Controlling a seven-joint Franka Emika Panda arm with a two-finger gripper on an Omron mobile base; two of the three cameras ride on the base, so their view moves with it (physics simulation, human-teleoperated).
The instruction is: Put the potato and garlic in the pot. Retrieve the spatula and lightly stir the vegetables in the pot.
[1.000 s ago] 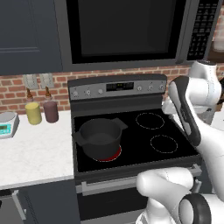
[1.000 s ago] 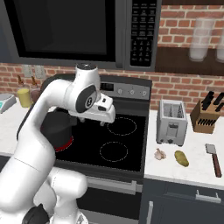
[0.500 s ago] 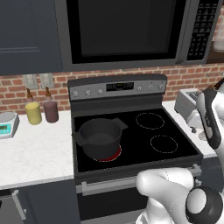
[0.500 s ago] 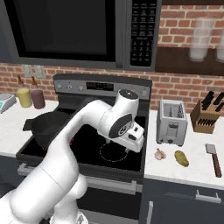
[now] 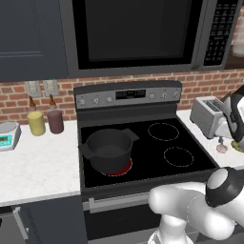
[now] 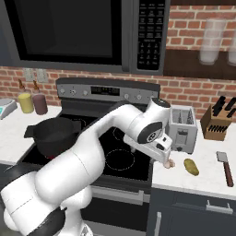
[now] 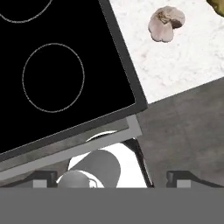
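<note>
From the left, the pot (image 5: 108,150) sat empty on the stove's (image 5: 143,147) front burner. From the right, the gripper (image 6: 162,156) hung beside the garlic (image 6: 170,163), near the potato (image 6: 191,167) and spatula (image 6: 225,167). The hand camera showed jaws apart; the garlic (image 7: 165,23) looked light, firm, best pinched across its middle.

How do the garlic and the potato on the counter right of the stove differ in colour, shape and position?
Colour: the garlic is pale pinkish-white, while the potato is yellowish-tan.
Shape: the garlic is a rounded bulb; the potato is a longer oval lump.
Position: the garlic lies nearer the stove and the open tool, while the potato lies farther right, towards the spatula.
Both are small and rest on the white counter, not in the pot.
</note>
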